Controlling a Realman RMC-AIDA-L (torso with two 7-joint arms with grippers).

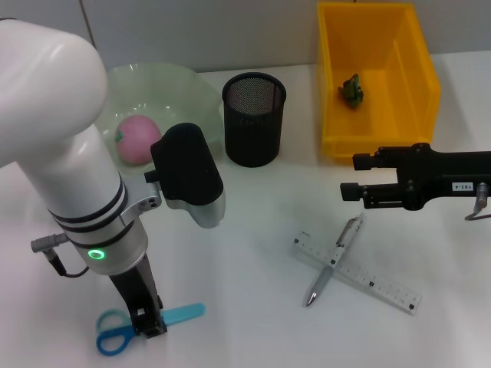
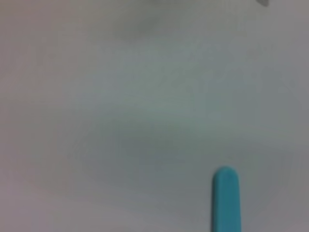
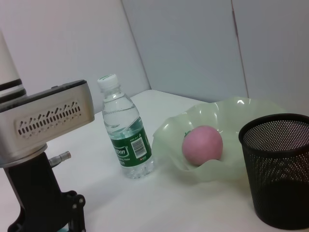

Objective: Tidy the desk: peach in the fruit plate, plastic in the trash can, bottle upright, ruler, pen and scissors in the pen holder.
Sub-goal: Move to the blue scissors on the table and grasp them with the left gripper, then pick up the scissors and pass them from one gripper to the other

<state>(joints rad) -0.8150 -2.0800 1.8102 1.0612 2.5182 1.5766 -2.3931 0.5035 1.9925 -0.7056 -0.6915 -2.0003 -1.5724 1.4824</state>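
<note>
Fingers of left gripper [image 1: 151, 322] down astride blue scissors [image 1: 123, 328] at near desk edge, clamped or not unclear; right gripper [image 1: 354, 176] fingers apart above pen [image 1: 335, 259] crossing ruler [image 1: 357, 271] | left wrist: scissors' tip [image 2: 225, 198] on desk | right wrist: bottle [image 3: 126, 130] upright beside plate [image 3: 241, 164] holding peach [image 3: 202, 144].

Black wire-mesh pen holder [image 1: 254, 119]

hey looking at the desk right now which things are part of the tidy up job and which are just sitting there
Part of the job: peach in the fruit plate; upright bottle; pen holder; yellow bin holding a green scrap; pen lying across the ruler; scissors under the left gripper.

Just there: nothing else shows. The right gripper hovers above the pen.
</note>
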